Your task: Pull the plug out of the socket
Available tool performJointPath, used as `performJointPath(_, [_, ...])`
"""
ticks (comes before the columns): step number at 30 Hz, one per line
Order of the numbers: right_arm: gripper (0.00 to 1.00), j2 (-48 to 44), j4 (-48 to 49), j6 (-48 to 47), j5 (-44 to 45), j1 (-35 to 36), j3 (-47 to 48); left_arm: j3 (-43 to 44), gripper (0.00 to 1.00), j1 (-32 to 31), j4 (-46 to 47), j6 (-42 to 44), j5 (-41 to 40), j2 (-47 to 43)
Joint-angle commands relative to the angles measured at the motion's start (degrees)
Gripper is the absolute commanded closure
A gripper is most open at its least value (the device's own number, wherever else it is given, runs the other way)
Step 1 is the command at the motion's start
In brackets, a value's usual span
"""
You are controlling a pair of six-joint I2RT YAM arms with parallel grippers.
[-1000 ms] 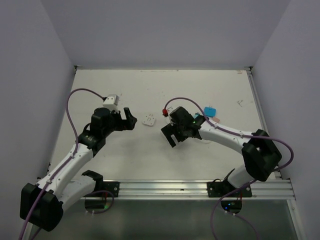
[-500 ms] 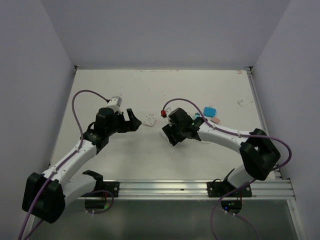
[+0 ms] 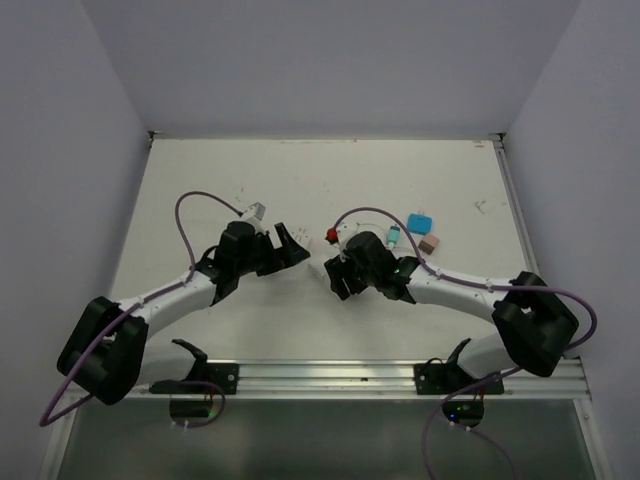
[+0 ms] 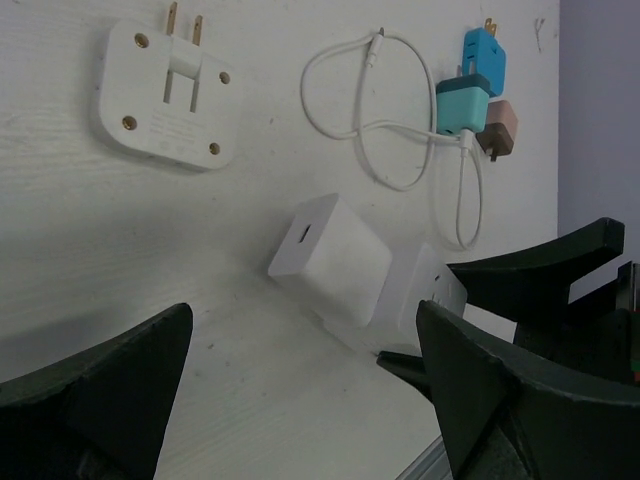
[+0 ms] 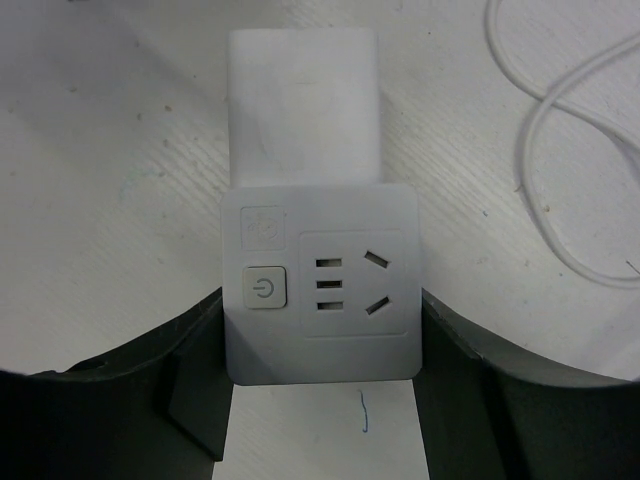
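Between the right fingers [image 5: 190, 390] sits the socket [image 5: 318, 290], a white block lying on the desk [image 5: 100, 150]. One dark finger touches each of its two sides, so the fingers are closed on it. The top face of the socket shows a grey power button at the left and a group of slot holes just beside the button.

The plug [image 5: 303, 105], a plain white block, is joined to the far side of the socket. The two touch along the whole edge, with no gap between them, so the plug is not yet pulled off.

The left fingers [image 4: 90, 400] stand wide apart and hold nothing. In the left wrist view they hang low over the desk, on the plug's side of the socket. The plug shows between them with a small slot in its free end, and behind it is the socket, with the right fingers above and below it. In the top view the two arms meet near the middle of the desk, and the socket is mostly hidden between them.

Beyond the socket a thin white cable [image 4: 400, 110] lies on the desk in loose loops. Its far part runs to a teal adapter [image 4: 462, 100], and near that lies a blue block with two metal prongs. A small tan adapter [image 4: 497, 125] lies next to the blue block.

Beyond the plug, well apart from the socket, lies a flat adapter [image 4: 165, 95], white, with two prongs sticking out and four small dots near its corners.
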Motion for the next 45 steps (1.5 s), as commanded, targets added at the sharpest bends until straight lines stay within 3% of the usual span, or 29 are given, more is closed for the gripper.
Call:
performJointPath(1, [1.0, -2.27, 10.07, 2.61, -1.52, 0.95, -3.09, -0.53, 0.04, -2.04, 8.57, -7.3, -0.69, 2.75])
performJointPath(11, [1.0, -6.23, 15.55, 5.42, -1.43, 1.56, -6.52, -0.88, 0.08, -4.33, 15.08, -12.68, -2.01, 7.76])
performJointPath(28, [1.0, -10.98, 20.29, 8.85, -0.64, 1.82, -8.9, -0.18, 0.24, -8.2, 20.0, -17.86, -2.1, 12.51])
performJointPath(34, [1.0, -11.86, 20.91, 9.03, 0.59, 2.09, -9.95, -0.35, 0.52, -8.82, 22.28, -20.41, -2.1, 13.13])
performJointPath(39, [1.0, -13.35, 21.61, 9.38, 1.38, 2.0, -11.18, -2.28, 0.92, -8.73, 25.0, -23.65, -2.54, 13.13])
performJointPath(41, [1.0, -13.97, 21.7, 9.47, 1.56, 2.0, -11.45, -3.69, 1.0, -8.82, 28.34, -25.68, -2.8, 12.96])
performJointPath(45, [1.0, -15.81, 21.09, 9.03, 2.0, 2.09, -12.15, -5.98, 1.0, -8.73, 32.92, -29.55, -4.99, 12.6])
